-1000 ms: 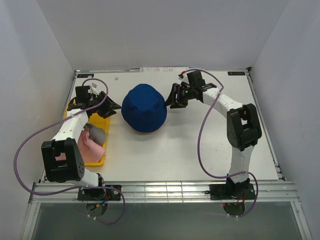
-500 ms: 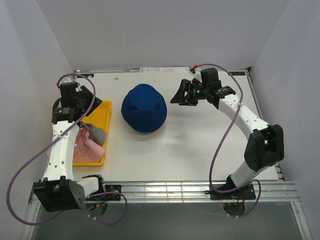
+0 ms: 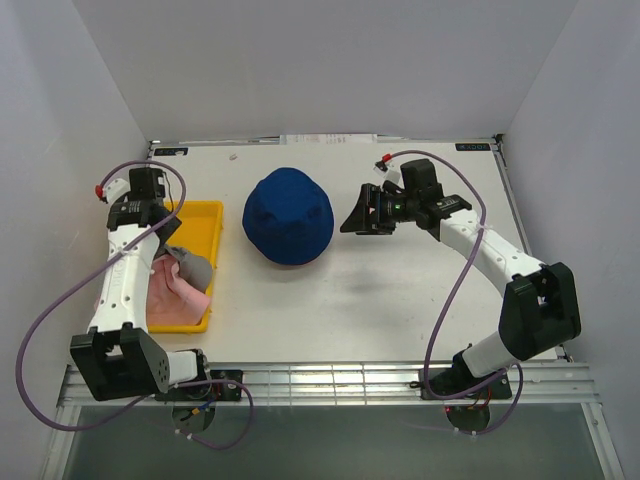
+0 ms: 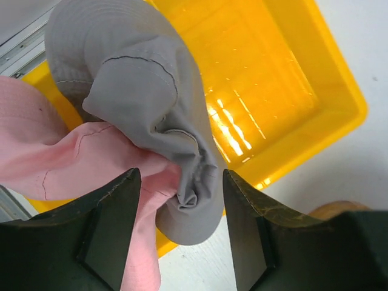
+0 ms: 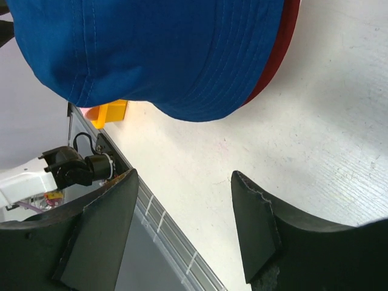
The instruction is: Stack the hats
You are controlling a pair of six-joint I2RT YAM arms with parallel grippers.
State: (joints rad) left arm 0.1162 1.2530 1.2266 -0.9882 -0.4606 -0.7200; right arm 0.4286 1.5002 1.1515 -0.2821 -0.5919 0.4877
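Four hats: two were stacked at mid-table, and two lay in the tray at the left.
Surface: white matt table [image 3: 400,300], faintly grained in the right wrist view, with a ribbed metal rail [image 3: 330,380] along its near edge.
Room: plain pale walls [image 3: 330,70] closed the table in on three sides.
Navy blue stitched-fabric dome hat [image 3: 288,217]: sat rounded and full, its brim sewn in parallel rows.
Dark red hat [image 5: 280,54]: only a curved edge showed under the navy brim; I could not tell its weave.
Grey cloth hat [image 4: 139,79]: lay crumpled and folded in the tray, partly over the pink one.
Light pink soft hat [image 4: 54,157]: lay slumped flat, spilling over the tray's near wall.
Yellow glossy plastic tray [image 4: 273,91]: rectangular, with its far half bare and shining.
Left gripper [image 4: 179,182]: hung over the two tray hats with fingers spread apart, clamping nothing.
Right gripper [image 5: 183,176]: stood just right of the navy hat, clear of it, with fingers wide apart and only bare table showing between them.
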